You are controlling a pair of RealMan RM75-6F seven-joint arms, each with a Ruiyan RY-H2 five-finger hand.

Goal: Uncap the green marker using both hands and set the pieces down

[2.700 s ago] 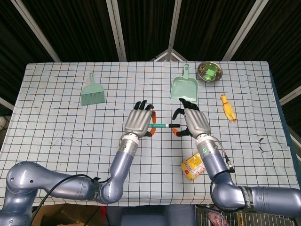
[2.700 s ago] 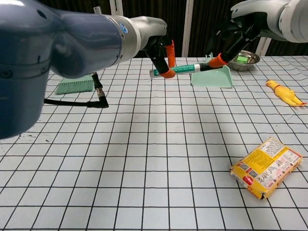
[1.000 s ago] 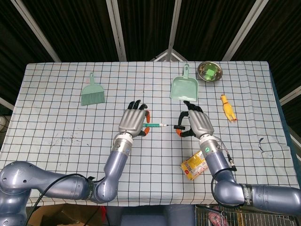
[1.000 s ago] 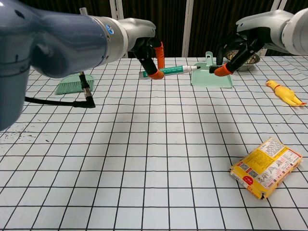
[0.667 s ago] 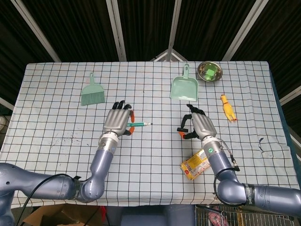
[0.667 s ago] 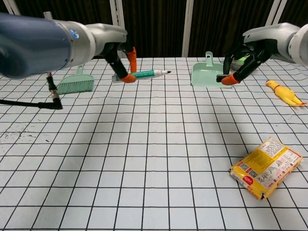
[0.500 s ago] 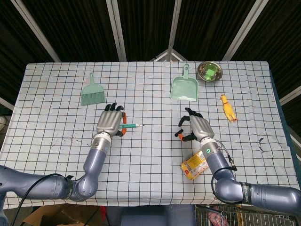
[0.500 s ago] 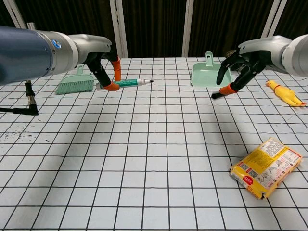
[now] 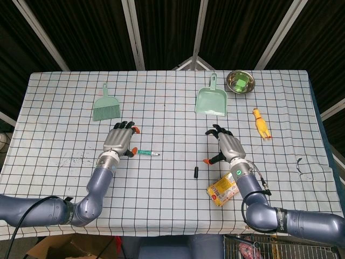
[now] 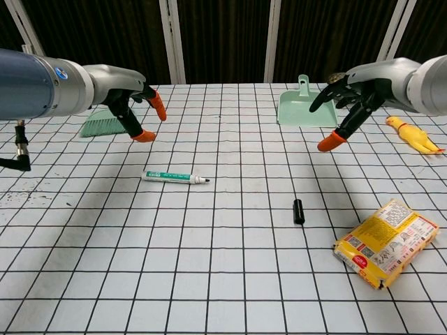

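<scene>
I'm seeing both hands empty, fingers spread – left hand [image 10: 137, 105], right hand [image 10: 347, 94] – yellow packet [image 10: 386, 242] lying lower right, print possibly unreadable.

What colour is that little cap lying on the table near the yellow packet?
The cap is black; the chest view shows it best, lying apart from the yellow packet.

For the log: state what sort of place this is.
Likely a robot test bench, not a home: a table under a checked cloth, black curtains behind, and unrelated props such as a dustpan and rubber chicken.
</scene>
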